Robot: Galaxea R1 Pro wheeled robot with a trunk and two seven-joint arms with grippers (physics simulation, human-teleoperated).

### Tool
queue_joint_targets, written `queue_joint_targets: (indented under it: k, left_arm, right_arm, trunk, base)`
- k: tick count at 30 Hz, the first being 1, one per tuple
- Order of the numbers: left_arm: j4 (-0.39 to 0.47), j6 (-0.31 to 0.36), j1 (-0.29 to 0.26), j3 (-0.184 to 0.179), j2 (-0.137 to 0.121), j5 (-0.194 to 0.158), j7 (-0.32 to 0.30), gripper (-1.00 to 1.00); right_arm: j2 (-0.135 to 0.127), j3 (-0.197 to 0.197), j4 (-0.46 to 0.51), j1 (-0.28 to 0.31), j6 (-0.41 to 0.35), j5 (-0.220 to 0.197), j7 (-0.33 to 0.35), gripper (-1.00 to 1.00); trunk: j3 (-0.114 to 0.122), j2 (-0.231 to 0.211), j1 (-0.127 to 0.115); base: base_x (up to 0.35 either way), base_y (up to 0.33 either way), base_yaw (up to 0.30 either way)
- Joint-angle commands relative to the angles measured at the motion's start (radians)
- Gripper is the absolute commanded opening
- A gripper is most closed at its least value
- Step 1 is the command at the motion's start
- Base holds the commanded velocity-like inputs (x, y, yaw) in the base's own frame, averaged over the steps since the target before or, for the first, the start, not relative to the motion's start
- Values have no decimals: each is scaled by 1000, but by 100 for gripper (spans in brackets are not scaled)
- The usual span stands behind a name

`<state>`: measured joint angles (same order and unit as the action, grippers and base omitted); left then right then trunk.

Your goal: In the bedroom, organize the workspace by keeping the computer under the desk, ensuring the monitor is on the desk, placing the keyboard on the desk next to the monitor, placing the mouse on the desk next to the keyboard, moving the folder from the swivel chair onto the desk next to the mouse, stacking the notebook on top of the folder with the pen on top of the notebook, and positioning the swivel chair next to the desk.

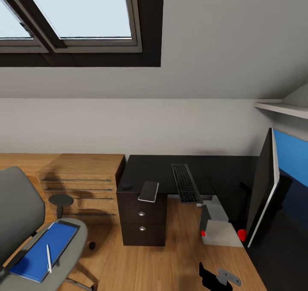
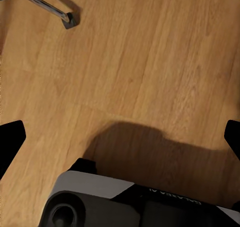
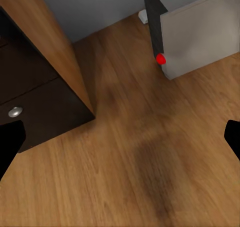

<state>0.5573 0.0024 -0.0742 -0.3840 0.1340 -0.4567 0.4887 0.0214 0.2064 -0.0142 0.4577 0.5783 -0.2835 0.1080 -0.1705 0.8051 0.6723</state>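
Glossy black L-shaped desk [image 1: 162,165] carries the slim black-keyed keyboard [image 1: 185,183], small dark mouse [image 1: 127,186], dark grey notebook [image 1: 149,191] (overhanging the drawer-unit edge) and wide black monitor [image 1: 262,188]. Light grey tower computer [image 1: 220,229] sits beneath. Bright-blue folder [image 1: 42,250] with thin white pen [image 1: 48,257] lies on the grey swivel chair [image 1: 19,216]. Left gripper [image 2: 120,137] and right gripper [image 3: 120,139]: fingers spread, empty, above the wood floor [image 3: 150,157].

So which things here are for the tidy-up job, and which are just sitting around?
For the job: desk, monitor, keyboard, mouse, notebook, computer, swivel chair, folder, pen.

Just around: light-wood chest of drawers, window, shelf.
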Motion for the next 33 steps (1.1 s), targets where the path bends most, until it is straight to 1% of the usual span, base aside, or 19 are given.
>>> queue_joint_targets:
  k: [1, 33]
  left_arm:
    - [1, -1, -1, -7, -1, -8, 8, 100]
    - [-2, -4, -1, -7, -2, -8, 8, 100]
  right_arm:
    - [0, 5, -1, 1, 3, -9, 10, 100]
    - [1, 5, -1, 1, 4, -9, 10, 100]
  trunk:
    - [2, -6, -4]
    - [102, -230, -126]
  base:
    - [0, 0, 0]
    - [0, 0, 0]
